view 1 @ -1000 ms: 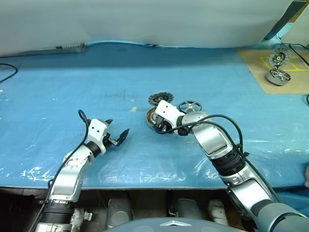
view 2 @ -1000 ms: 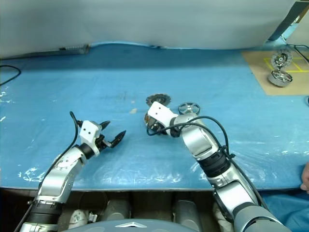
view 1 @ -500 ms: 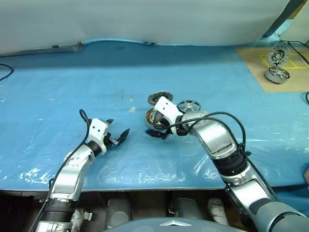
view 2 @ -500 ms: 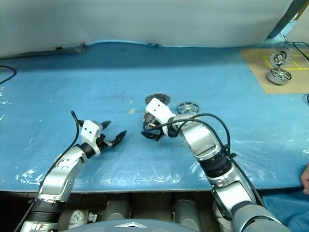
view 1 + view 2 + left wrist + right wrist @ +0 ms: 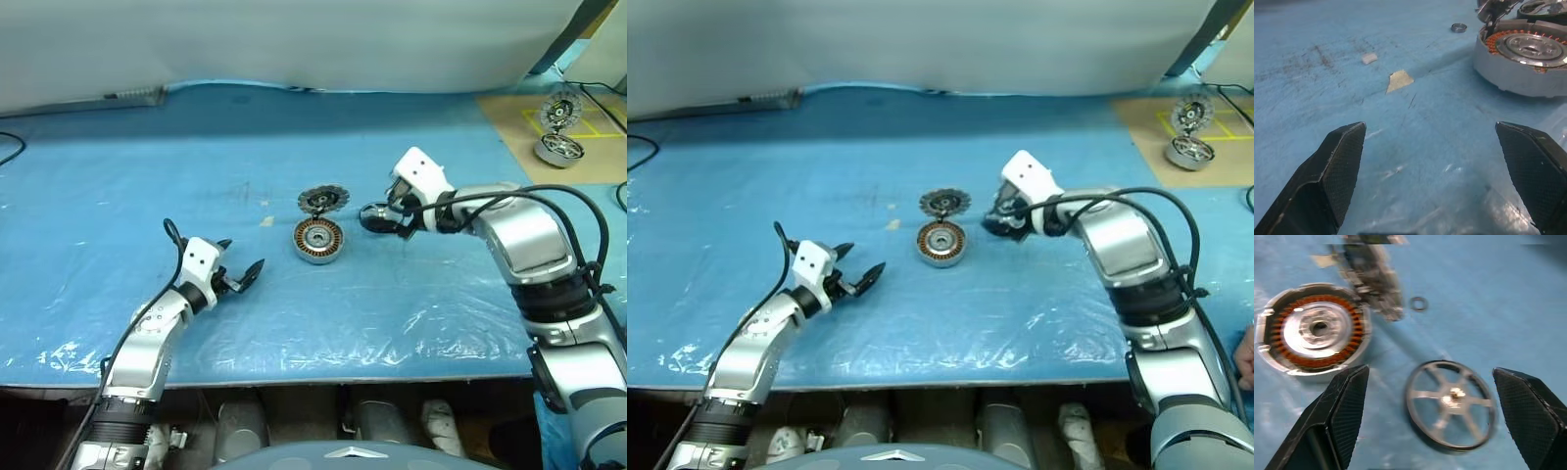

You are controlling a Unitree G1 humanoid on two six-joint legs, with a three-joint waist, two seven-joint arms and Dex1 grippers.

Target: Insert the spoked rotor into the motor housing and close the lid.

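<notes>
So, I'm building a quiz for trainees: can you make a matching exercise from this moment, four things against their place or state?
Things:
1. spoked rotor
2. motor housing
3. lid
4. left claw

Place or state:
A. swung open behind the housing
B. lying on the blue sheet below the open right claw
C. open, over bare sheet
D. copper windings showing

Pairs: 1-B, 2-D, 3-A, 4-C

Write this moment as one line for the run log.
right gripper: open above rotor | left gripper: open, empty | housing: no rotor inside | lid: open
</notes>
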